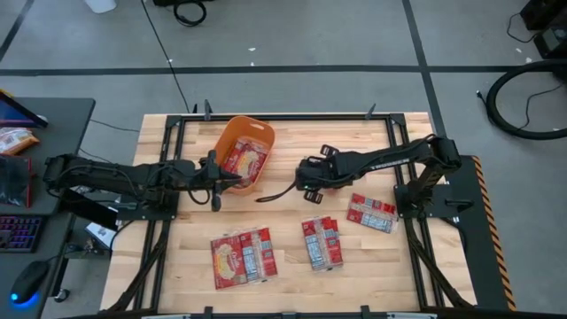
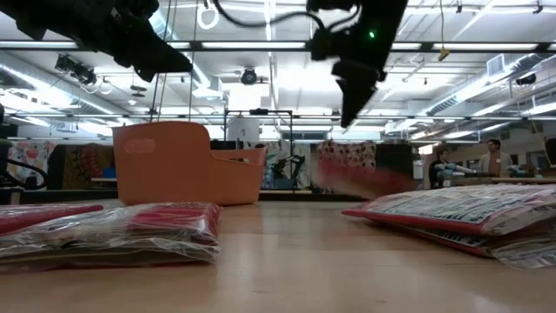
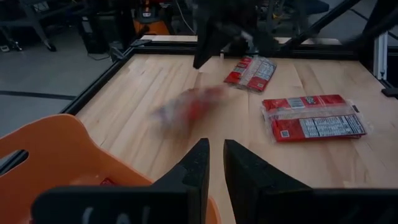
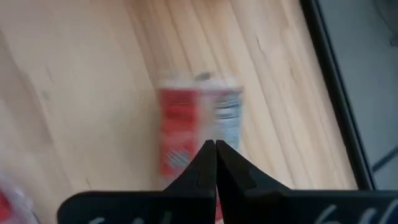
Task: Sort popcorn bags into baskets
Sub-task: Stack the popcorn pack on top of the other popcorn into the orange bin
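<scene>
The orange basket (image 1: 241, 140) stands at the table's far middle with red packets (image 1: 245, 160) inside. My left gripper (image 3: 216, 155) hovers at the basket's near wall (image 3: 56, 155), narrowly open with nothing between the fingers. My right gripper (image 4: 216, 148) is shut, raised over the table's middle (image 2: 350, 113), right of the basket. One red-and-white popcorn bag (image 3: 186, 107) (image 2: 360, 178) shows blurred under the right gripper, apart from its fingers; whether it lies on the wood I cannot tell. Other bags lie flat in three groups on the near half (image 1: 241, 257) (image 1: 321, 242) (image 1: 372, 213).
A black frame rail (image 1: 283, 117) runs around the wooden tabletop. Bare wood (image 1: 292, 283) lies between the bag groups and the near edge. A desk with a keyboard and mouse (image 1: 22, 235) stands left of the table. People (image 2: 491, 161) stand far behind in the room.
</scene>
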`<act>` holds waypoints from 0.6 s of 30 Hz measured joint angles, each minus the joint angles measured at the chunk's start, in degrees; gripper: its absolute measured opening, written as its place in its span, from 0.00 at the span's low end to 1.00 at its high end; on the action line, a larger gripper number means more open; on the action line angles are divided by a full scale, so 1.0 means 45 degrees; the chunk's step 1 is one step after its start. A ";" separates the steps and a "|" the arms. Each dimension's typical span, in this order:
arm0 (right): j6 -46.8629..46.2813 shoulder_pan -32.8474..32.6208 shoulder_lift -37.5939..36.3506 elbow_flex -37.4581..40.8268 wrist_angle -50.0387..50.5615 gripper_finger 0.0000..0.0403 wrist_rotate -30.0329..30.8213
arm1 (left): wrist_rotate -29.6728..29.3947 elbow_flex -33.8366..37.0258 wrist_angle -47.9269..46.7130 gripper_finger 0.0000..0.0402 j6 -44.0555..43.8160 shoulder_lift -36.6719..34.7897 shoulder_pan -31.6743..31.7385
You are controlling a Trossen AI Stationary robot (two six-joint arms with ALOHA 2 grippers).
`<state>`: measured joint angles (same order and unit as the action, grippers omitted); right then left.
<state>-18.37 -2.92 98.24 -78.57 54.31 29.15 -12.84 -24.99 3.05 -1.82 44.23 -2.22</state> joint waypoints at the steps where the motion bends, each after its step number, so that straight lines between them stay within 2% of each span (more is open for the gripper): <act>1: 0.0145 -0.0027 0.0000 -0.0171 -0.0075 0.00 -0.0001 | 0.0000 0.0000 0.0000 0.13 0.0015 0.0000 0.0000; 6: 0.0725 -0.0076 -0.0010 -0.0482 -0.0644 0.00 -0.0462 | 0.0000 0.0000 -0.0080 0.13 0.0018 0.0003 0.0000; 9: 0.0279 -0.0076 0.0125 -0.0323 -0.0865 0.03 -0.0773 | 0.0000 0.0000 -0.0097 0.13 0.0018 0.0005 0.0000; 18: 0.0186 0.0134 0.0228 0.1835 -0.2243 0.30 -0.1813 | 0.0000 -0.0005 -0.0100 0.13 0.0011 0.0005 0.0000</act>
<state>-17.54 -2.32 99.26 -70.31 44.22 20.99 -12.84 -25.02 2.60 -1.77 44.25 -2.22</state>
